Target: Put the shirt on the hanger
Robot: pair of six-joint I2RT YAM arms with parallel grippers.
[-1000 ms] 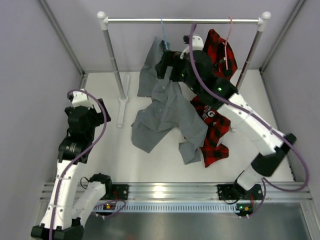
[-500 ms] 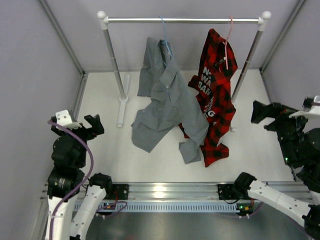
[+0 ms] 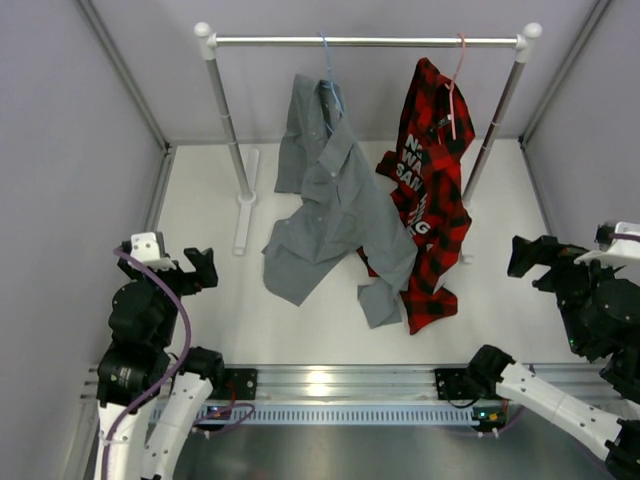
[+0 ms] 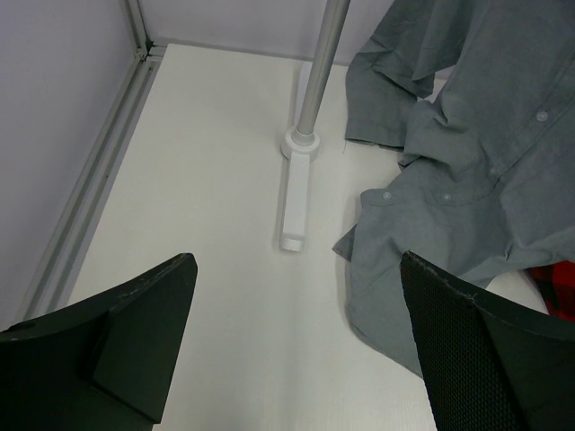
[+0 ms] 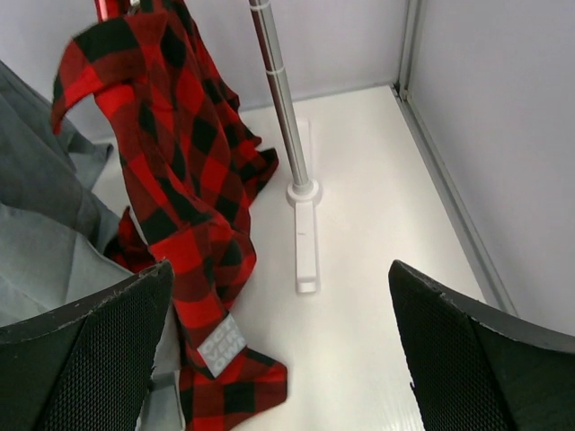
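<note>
The grey shirt point(image 3: 335, 190) hangs by its collar from the light-blue hanger point(image 3: 327, 62), which is hooked on the rail; its lower part and sleeves trail onto the white floor. My left gripper point(image 3: 178, 262) stands open at the near left, well clear of the shirt. In the left wrist view the shirt's hem point(image 4: 449, 189) lies ahead and to the right of the open left gripper point(image 4: 296, 359). At the near right my right gripper point(image 3: 530, 258) is open and holds nothing. The right wrist view shows the right gripper point(image 5: 283, 359) over bare floor, with grey fabric point(image 5: 45, 215) at the left edge.
A red-and-black plaid shirt point(image 3: 430, 180) hangs on a pink hanger point(image 3: 458, 70) beside the grey one. The metal rail point(image 3: 365, 42) rests on two posts with white feet point(image 4: 296, 197) point(image 5: 305, 242). Grey walls close in both sides and the back.
The right arm has pulled back from the shirt's collar at the rail to the near right. The left arm has drawn back toward the near edge. Both grippers stayed open.
</note>
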